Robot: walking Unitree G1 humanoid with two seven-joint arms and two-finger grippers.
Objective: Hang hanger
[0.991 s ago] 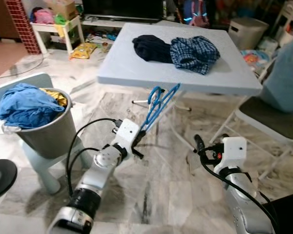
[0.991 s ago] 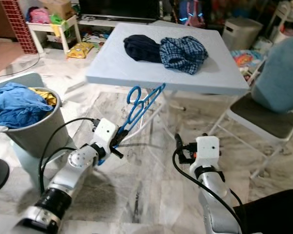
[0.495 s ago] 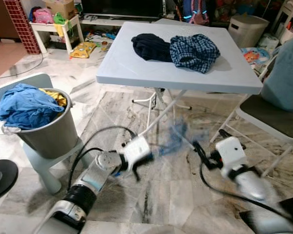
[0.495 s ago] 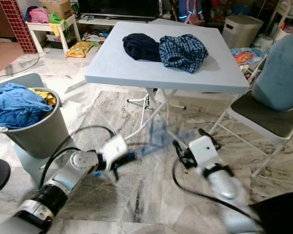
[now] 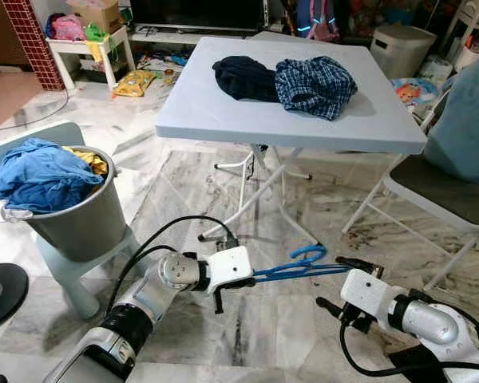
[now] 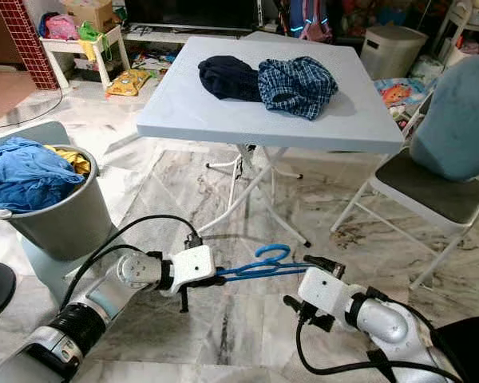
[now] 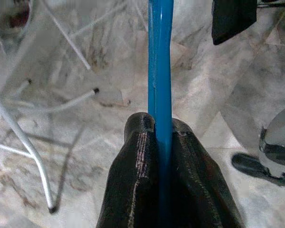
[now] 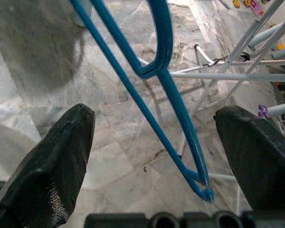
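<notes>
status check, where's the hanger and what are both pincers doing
Left pincer shut on blue hanger, held level low over the floor. Right pincer open, hanger end between its fingers, not gripped. Table legs close behind.

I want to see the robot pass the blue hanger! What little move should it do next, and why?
Probably the right gripper should shut on the blue hanger. Its fingers are open with the hanger's end lying between them, while the left gripper is clamped on the other end.
</notes>
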